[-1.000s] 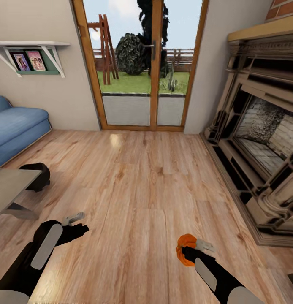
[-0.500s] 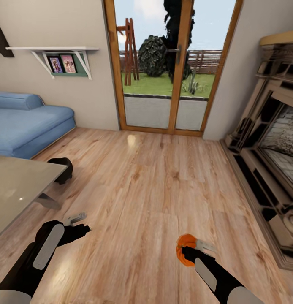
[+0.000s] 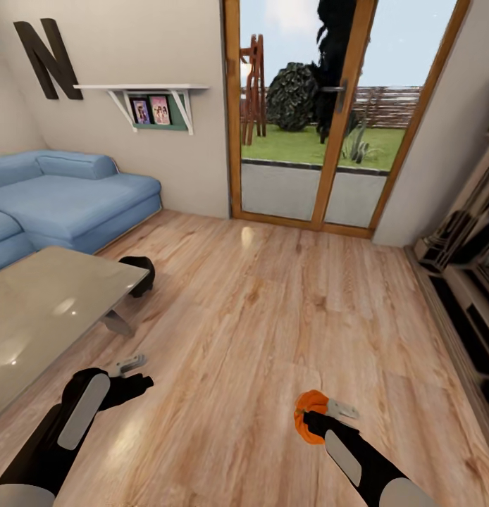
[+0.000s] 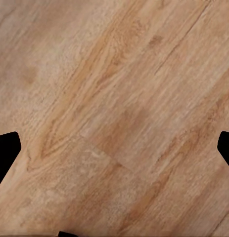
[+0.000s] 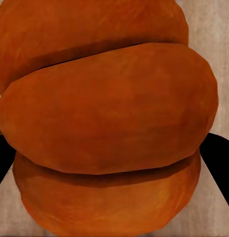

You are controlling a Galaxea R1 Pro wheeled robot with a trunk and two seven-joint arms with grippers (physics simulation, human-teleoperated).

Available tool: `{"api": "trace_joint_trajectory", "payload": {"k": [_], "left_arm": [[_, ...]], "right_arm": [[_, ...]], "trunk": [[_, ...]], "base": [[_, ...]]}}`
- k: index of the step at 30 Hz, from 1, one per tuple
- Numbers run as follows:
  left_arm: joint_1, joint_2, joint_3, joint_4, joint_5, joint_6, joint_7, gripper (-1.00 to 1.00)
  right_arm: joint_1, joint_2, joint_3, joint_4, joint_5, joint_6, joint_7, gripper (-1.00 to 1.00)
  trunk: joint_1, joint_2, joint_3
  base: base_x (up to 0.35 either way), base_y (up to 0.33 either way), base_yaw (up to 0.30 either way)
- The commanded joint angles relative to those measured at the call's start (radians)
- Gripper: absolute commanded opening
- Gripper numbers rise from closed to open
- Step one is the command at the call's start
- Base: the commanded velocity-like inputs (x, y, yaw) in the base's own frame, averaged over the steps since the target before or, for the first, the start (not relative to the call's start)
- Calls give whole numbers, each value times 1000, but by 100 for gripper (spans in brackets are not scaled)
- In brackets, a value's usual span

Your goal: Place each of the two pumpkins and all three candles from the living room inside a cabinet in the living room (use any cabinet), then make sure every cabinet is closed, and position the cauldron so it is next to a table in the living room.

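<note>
A small orange ribbed pumpkin [image 3: 308, 410] hangs over the wood floor at the lower right of the head view, and my right gripper [image 3: 318, 417] is shut on it. Up close in the right wrist view, the pumpkin [image 5: 109, 118] bulges between the two dark fingers of that gripper [image 5: 110, 159]. At the lower left my left gripper [image 3: 135, 374] is open and holds nothing; its wrist view has the gripper [image 4: 114, 152] over bare planks. A black cauldron [image 3: 140, 272] sits on the floor, touching or nearly touching the far corner of the grey table [image 3: 47, 310]. The cabinet and candles are out of view.
A blue sofa [image 3: 68, 201] stands behind the table at the left. A glazed wooden door [image 3: 329, 120] is straight ahead, and a wall shelf [image 3: 149, 95] hangs to its left. The fireplace surround [image 3: 470, 282] runs along the right edge. Open wood floor [image 3: 273, 296] lies between.
The whole view has swung left: sofa, table and cauldron slid in toward the middle and the fireplace slid off to the right. Both arms keep their pose, pumpkin still held.
</note>
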Motion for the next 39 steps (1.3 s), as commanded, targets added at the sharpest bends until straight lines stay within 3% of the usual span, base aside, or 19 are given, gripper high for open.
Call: {"api": "trace_joint_trajectory", "payload": {"k": [1,12,22,39], "left_arm": [[-1,-3,-4,0,8,1,10,100],[-1,-13,-11,0,1,1,10,100],[-1,-27,-13,0,-1,1,10,100],[-1,-27,-13,0,-1,1,10,100]], "right_arm": [[-1,-2,8,-3,-5,4,-9,-100],[-1,-1,9,-3,-5,2,-9,-100],[-1,-1,9,-3,-5,3,-7,-100],[-1,-1,9,-5,-5,2,-7,-100]], "trunk": [[0,0,0],[0,0,7],[0,0,14],[0,0,28]], "base": [[0,0,289],[-9,-152,284],[-195,-232,278],[-11,-88,276]]}}
